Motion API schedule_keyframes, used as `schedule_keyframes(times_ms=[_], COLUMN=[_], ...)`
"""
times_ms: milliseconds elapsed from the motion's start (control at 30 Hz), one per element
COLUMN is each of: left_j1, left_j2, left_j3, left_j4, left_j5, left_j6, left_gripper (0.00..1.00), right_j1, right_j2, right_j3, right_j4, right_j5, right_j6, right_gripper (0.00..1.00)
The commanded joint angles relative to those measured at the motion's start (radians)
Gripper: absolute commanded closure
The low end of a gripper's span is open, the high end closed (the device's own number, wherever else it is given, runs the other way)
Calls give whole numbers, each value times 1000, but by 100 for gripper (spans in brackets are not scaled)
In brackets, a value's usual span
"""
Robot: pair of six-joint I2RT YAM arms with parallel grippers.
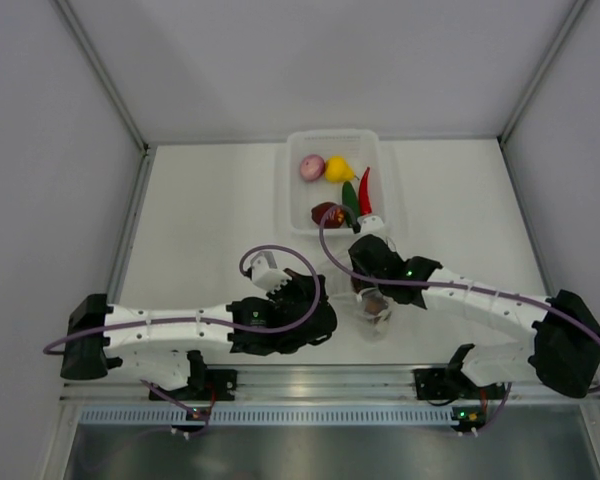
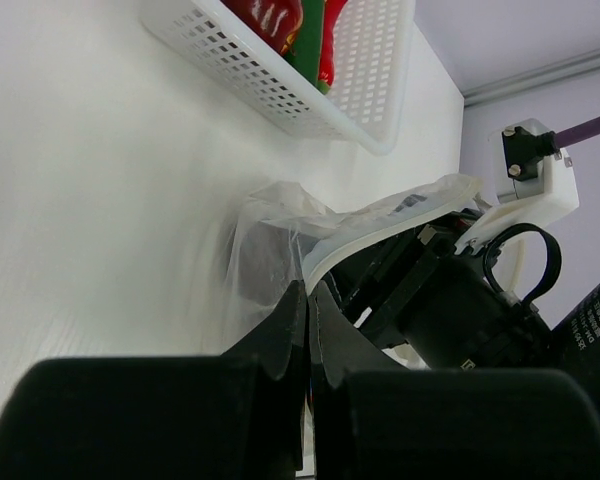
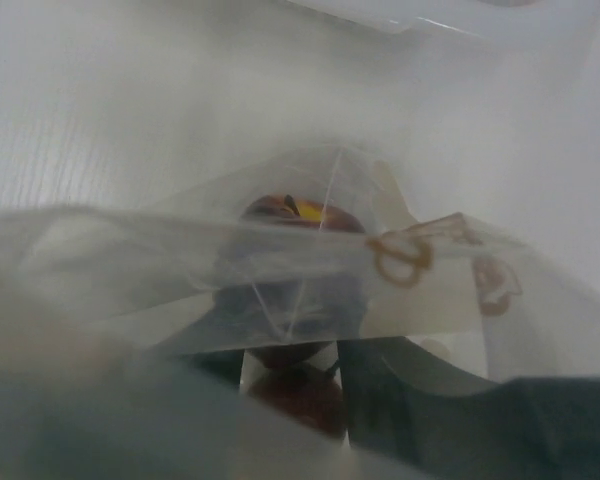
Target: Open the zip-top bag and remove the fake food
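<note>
Where it crumples, the zip-top bag (image 3: 130, 260) veils dark red fake food (image 3: 290, 385).

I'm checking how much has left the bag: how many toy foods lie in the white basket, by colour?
pink onion: 1
yellow pear: 1
green cucumber: 1
red chili: 1
dark red apple: 1
Total: 5
</note>
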State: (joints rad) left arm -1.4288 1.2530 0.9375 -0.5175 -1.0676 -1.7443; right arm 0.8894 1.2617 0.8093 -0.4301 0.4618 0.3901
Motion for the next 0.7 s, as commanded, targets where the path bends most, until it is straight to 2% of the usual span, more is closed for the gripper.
schedule_keyframes(times_ms=[0, 200, 333, 367, 500, 567, 667], left_j1=[-2, -2, -2, -2, -2, -2, -2], left_j2=[0, 10, 22, 26, 29, 29, 23], left_j3=[-2, 7, 14, 17, 18, 15, 11], left_j4=[5, 10, 7, 8, 8, 7, 8], left_j5=[-38, -40, -37, -35, -32, -32, -35], left_j6=[15, 35, 38, 42, 49, 49, 48], left_gripper=[100, 100, 100, 100, 100, 100, 100], right_j1=[-20, -33, -56, -59, -75, -84, -84], right_j2=[10, 83, 126, 134, 180, 200, 231], right_j3=[-15, -19, -27, -28, -44, -44, -42], right_j4=[125, 128, 154, 154, 194, 198, 195], right_j5=[-8, 22, 3, 12, -12, -21, -26], right_j6=[19, 20, 32, 35, 36, 44, 55], right_gripper=[57, 36, 32, 27, 23, 18, 17])
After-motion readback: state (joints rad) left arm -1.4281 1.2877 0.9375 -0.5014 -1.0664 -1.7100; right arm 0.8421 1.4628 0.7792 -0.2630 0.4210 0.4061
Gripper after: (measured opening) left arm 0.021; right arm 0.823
